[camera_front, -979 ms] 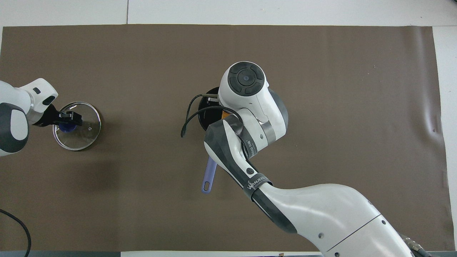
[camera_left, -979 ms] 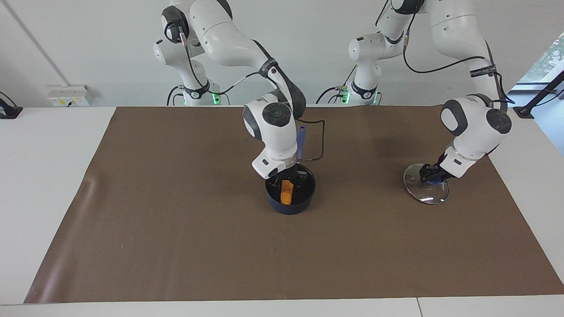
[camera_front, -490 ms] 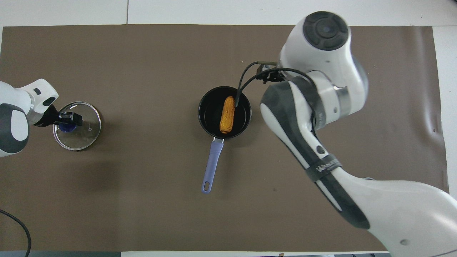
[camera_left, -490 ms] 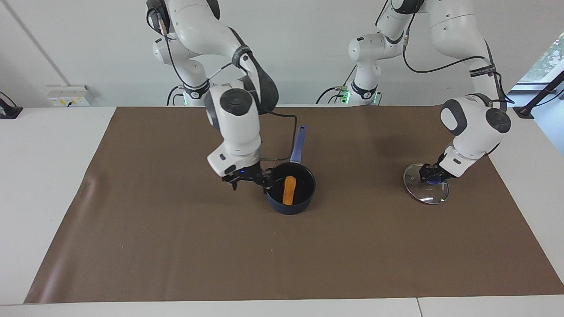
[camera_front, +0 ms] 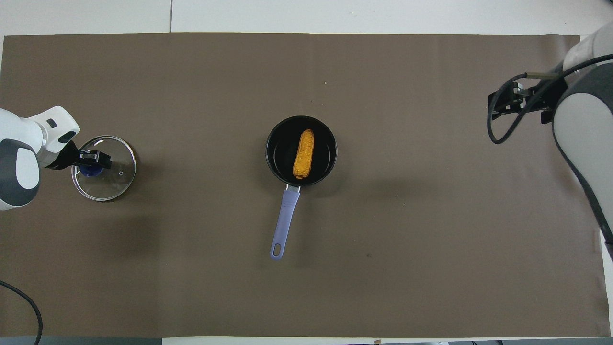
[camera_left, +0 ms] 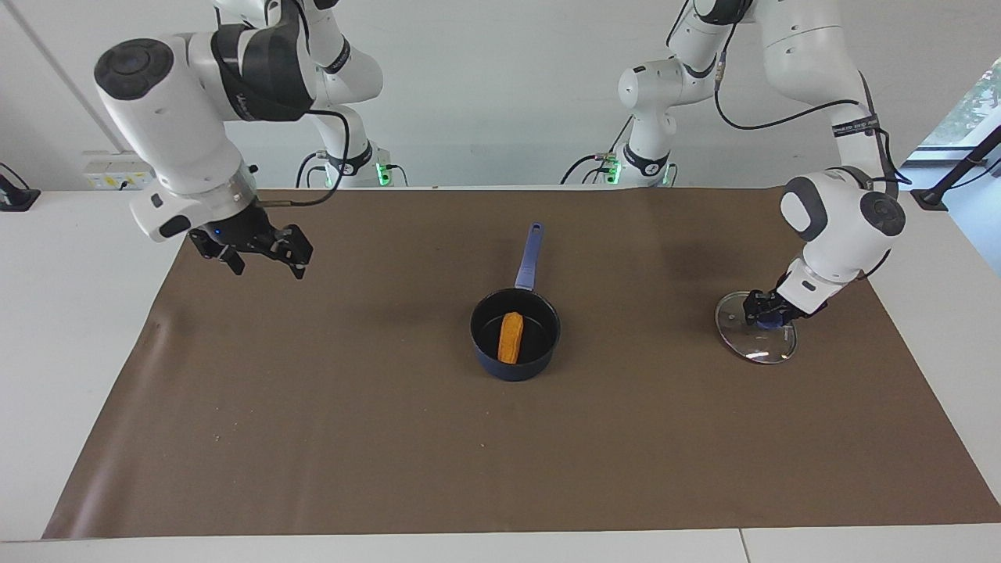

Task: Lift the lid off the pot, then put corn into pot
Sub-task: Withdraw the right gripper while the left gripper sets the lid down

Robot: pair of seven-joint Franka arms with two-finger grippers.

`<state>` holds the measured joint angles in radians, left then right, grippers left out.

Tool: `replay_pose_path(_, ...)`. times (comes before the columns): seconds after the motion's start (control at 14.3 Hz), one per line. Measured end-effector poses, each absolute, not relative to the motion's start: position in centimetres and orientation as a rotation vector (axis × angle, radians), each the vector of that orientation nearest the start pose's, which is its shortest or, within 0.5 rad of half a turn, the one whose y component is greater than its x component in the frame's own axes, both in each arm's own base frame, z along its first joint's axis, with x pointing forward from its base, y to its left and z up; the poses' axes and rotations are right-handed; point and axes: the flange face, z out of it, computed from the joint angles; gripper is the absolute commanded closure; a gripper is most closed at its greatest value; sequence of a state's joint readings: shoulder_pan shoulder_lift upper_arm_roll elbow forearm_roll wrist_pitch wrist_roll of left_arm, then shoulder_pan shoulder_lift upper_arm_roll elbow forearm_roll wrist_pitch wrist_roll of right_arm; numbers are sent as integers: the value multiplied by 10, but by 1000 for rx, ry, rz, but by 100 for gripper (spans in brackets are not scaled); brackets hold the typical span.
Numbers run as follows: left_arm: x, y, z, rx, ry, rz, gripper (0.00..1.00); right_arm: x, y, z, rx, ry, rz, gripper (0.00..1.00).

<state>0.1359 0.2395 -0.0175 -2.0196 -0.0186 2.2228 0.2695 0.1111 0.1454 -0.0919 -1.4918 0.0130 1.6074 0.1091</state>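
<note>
The dark blue pot (camera_left: 516, 369) stands on the middle of the mat, its long handle (camera_left: 529, 254) pointing toward the robots. The orange-yellow corn (camera_left: 510, 338) lies inside it, as the overhead view (camera_front: 304, 153) also shows, within the pot's black inside (camera_front: 280, 153). The glass lid (camera_left: 755, 346) lies flat on the mat toward the left arm's end. My left gripper (camera_left: 770, 311) is low on it, shut on its blue knob, which shows in the overhead view (camera_front: 88, 170). My right gripper (camera_left: 262, 262) is open and empty, raised over the mat at the right arm's end.
A brown mat (camera_left: 500, 469) covers most of the white table (camera_left: 70, 328). It has a small crease (camera_left: 160, 324) at the right arm's end. A wall socket (camera_left: 121, 170) sits near the right arm's base.
My right gripper has let go of the corn in the pot, lifted and swung away to the right arm's end of the table. The left gripper and lid have stayed put.
</note>
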Motion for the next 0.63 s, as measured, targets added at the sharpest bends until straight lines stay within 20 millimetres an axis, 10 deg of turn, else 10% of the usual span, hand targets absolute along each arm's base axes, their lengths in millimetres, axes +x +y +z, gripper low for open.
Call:
replay_pose_path(0.28,596,62,355,-3153,248,-2,0,556,-42,605,-3151,112,44,0)
replay_pose_path(0.63,619,-25,478,-3139,162,14,0,567,-58,592,-3154,119,75,0)
